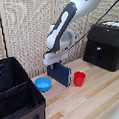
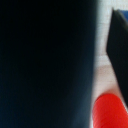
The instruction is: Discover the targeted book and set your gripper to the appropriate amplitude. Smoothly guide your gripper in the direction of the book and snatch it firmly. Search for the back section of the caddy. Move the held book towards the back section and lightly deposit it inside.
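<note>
At the exterior view's left, the black fabric caddy [image 1: 17, 95] stands open on a pale wooden table [image 1: 92, 101], its inner dividers splitting it into compartments whose contents cannot be made out; a small metal clasp shows on its near side. Just beside its right wall sits a blue bowl [image 1: 43, 84], its hollow showing only blue. Next along, the navy book [image 1: 60, 74] stands on edge, slightly tilted, its upper end between the closing fingers of the gripper [image 1: 55, 62] of the white arm reaching down from the upper right; whether its lower corner touches the table cannot be told. Close to the book's right is the red cup [image 1: 79, 78], upright, shorter than the book. Farther right and back, a black box appliance [image 1: 104, 45] rests on the table with a dark cable from the gripper passing in front of it. A pale woven screen forms the backdrop. In the wrist view, the book [image 2: 47, 62] fills most of the picture as a dark mass, with the cup [image 2: 107, 112] beside it and the appliance [image 2: 120, 47] beyond.
</note>
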